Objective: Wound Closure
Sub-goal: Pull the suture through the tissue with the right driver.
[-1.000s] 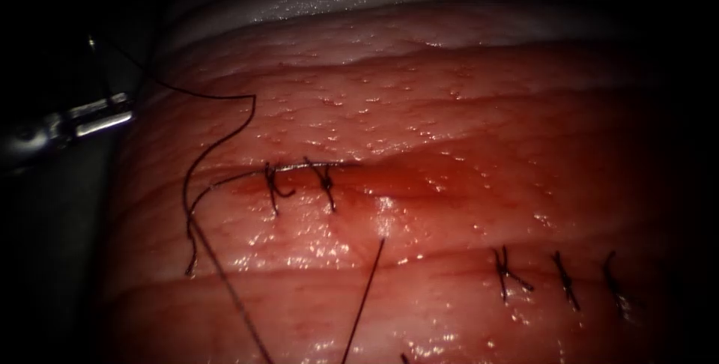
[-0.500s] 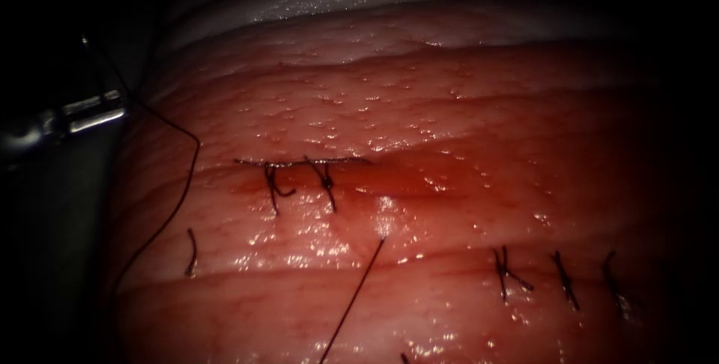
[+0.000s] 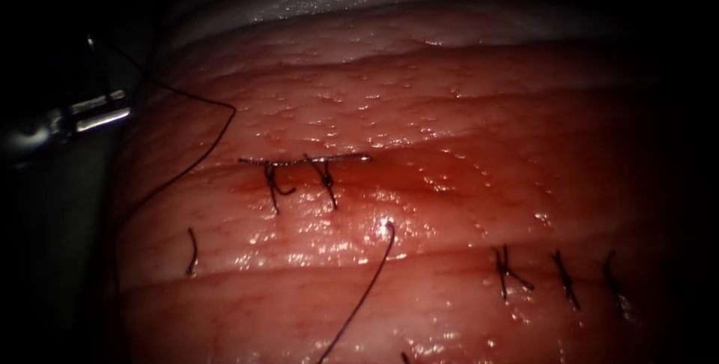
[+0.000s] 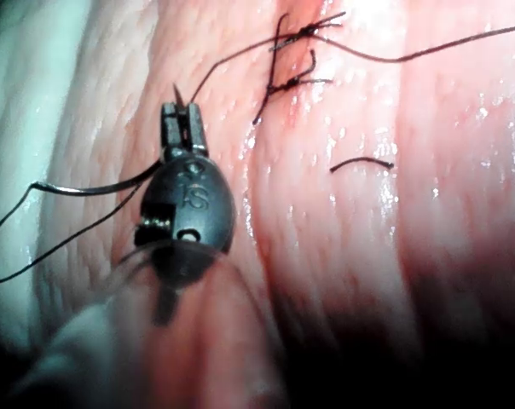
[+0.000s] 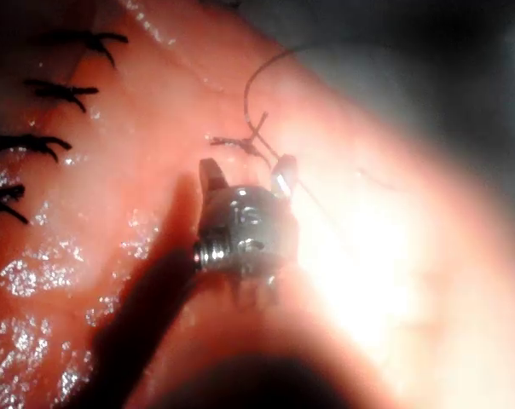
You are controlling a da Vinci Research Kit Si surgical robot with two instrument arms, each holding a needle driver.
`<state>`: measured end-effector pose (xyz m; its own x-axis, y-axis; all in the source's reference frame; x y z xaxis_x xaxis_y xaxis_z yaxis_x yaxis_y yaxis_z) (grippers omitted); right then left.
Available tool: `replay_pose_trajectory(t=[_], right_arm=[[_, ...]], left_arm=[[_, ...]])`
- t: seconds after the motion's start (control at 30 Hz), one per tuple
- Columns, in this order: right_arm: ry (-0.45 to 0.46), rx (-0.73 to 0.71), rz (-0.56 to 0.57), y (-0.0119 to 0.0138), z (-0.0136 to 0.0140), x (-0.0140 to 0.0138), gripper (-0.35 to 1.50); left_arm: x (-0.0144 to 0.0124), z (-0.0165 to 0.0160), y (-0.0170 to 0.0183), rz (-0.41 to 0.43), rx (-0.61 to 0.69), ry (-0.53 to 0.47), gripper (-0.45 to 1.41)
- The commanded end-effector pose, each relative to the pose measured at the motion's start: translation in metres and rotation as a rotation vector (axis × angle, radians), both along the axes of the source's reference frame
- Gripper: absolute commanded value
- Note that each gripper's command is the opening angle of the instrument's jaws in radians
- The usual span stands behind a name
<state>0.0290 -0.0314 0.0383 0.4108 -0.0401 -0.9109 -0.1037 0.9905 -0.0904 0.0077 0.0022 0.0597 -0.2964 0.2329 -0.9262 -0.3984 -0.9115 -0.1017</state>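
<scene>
Two stitches [image 3: 299, 180] lie right of your left gripper [image 4: 181, 119], which is clamped on the needle [image 4: 177, 95], off the tissue [image 3: 449, 124]. Its thread [image 3: 213, 135] has slackened again. Your right gripper [image 5: 245, 175] stands apart, holding nothing.

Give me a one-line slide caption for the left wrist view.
Left tool, shut on the needle near its tip, with thread trailing to two stitches on the tissue.
</scene>
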Motion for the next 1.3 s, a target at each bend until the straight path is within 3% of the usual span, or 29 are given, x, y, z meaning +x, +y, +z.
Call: replay_pose_trajectory(t=[0.03, 0.27, 0.43, 0.6, 0.73, 0.87, 1.03, 1.1, 1.3], right_arm=[[-0.007, -0.019, 0.022, 0.0013, 0.0007, -0.0011, 1.46], [-0.042, -0.042, 0.057, 0.004, 0.0003, -0.0054, 1.43], [-0.075, -0.031, 0.074, 0.0062, 0.001, -0.007, 1.45], [-0.044, -0.06, 0.112, 0.0077, 0.0029, -0.0078, 1.48], [-0.024, -0.065, 0.12, 0.0078, 0.0028, -0.0093, 1.45], [0.01, 0.109, 0.177, 0.0084, 0.003, -0.0122, 1.25], [0.063, 0.181, 0.264, 0.0097, 0.0066, -0.0132, 1.28], [0.094, 0.175, 0.324, 0.0104, 0.0085, -0.0128, 1.4], [0.136, 0.176, 0.347, 0.0121, 0.0128, -0.0105, 1.41]], left_arm=[[-0.0005, 0.0006, 0.0001, 0.0, 0.0, 0.002, -0.45], [-0.0002, 0.0008, 0.0002, -0.003, 0.001, 0.01, -0.45], [-0.0002, 0.001, 0.0003, -0.005, 0.001, 0.013, -0.45], [-0.0001, 0.0009, 0.0002, -0.004, 0.001, 0.013, -0.45], [0.0002, 0.001, 0.0003, -0.003, 0.002, 0.014, -0.45], [0.0006, 0.0009, 0.0004, -0.003, 0.004, 0.018, -0.45], [0.0005, 0.0007, 0.0003, -0.006, 0.004, 0.022, -0.45], [0.0005, 0.0007, 0.0003, -0.007, 0.004, 0.022, -0.45], [0.0005, 0.0008, 0.0002, -0.007, 0.004, 0.022, -0.45]])
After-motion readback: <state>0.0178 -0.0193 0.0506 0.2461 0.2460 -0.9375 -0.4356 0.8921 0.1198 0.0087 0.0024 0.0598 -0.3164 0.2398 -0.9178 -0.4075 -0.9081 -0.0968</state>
